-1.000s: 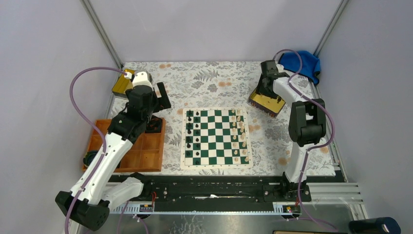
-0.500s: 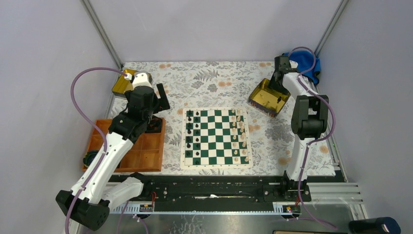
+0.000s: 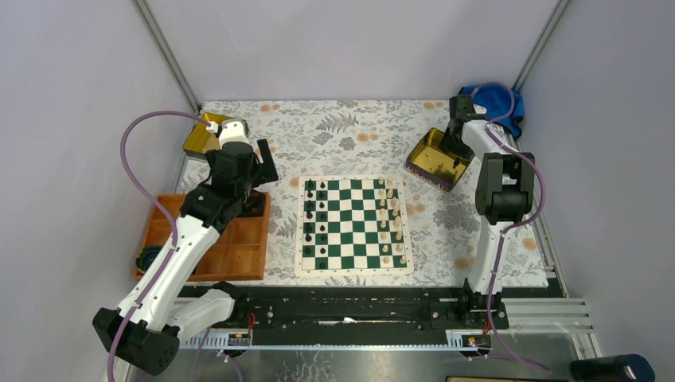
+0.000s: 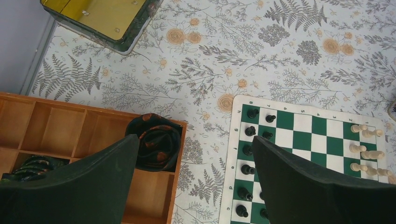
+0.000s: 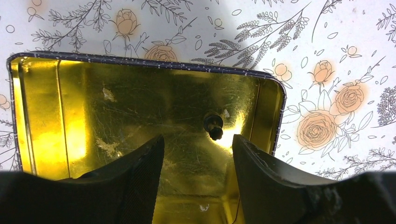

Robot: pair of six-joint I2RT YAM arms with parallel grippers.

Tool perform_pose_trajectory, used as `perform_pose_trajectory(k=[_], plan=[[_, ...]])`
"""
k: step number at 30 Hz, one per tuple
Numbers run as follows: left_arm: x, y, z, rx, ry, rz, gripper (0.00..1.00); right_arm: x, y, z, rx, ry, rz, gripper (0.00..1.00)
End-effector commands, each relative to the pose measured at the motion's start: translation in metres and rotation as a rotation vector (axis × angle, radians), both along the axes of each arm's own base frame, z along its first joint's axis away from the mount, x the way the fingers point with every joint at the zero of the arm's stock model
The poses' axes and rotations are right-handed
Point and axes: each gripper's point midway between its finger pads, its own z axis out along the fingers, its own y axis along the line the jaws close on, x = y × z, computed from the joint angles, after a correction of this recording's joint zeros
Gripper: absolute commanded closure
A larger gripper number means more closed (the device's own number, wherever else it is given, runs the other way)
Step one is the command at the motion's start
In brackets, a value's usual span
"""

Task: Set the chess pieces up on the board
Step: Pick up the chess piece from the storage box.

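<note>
The board lies mid-table. Two columns of black chess pieces stand along its left side and cream pieces along its right. One black piece lies inside the gold tin, near its right wall. My right gripper hangs open just above that tin, the piece slightly ahead of its fingertips and untouched. My left gripper is wide open and empty, high over the cloth between the wooden tray and the board's left edge, where black pieces show.
A dark rolled cloth fills one compartment of the tray. A second gold tin part sits at the back left, and a blue cloth at the back right corner. The open tin lies right of the board's far corner.
My right gripper has swung from over the tin's back corner to its back right side, so more of the tin's inside now shows from above. The left arm has barely shifted.
</note>
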Motion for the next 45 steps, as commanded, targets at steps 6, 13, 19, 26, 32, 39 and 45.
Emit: perform_pose_trajectory(k=[6, 13, 19, 26, 32, 39, 45], plan=[[0.001, 0.005, 0.001, 0.016, -0.012, 0.016, 0.01, 0.004, -0.019, -0.001, -0.015, -0.001, -0.03, 0.44], [0.002, 0.004, -0.002, 0.017, -0.005, 0.013, 0.01, 0.003, -0.021, -0.006, -0.012, 0.001, -0.034, 0.51], [0.001, 0.004, -0.006, 0.018, 0.004, 0.014, 0.01, 0.004, -0.02, -0.01, 0.004, 0.007, -0.027, 0.66], [0.002, 0.004, -0.007, 0.021, 0.008, 0.013, 0.01, 0.004, -0.017, -0.009, 0.017, 0.006, -0.023, 0.76], [0.002, 0.004, -0.008, 0.024, 0.011, 0.014, 0.01, 0.002, -0.015, -0.012, 0.029, 0.012, -0.017, 0.86], [0.001, 0.006, -0.008, 0.029, 0.008, 0.021, 0.01, 0.004, -0.013, 0.0, 0.04, -0.01, -0.009, 0.96], [0.0, 0.008, -0.005, 0.032, -0.007, 0.029, 0.01, 0.008, -0.002, 0.026, 0.074, -0.061, 0.022, 0.99]])
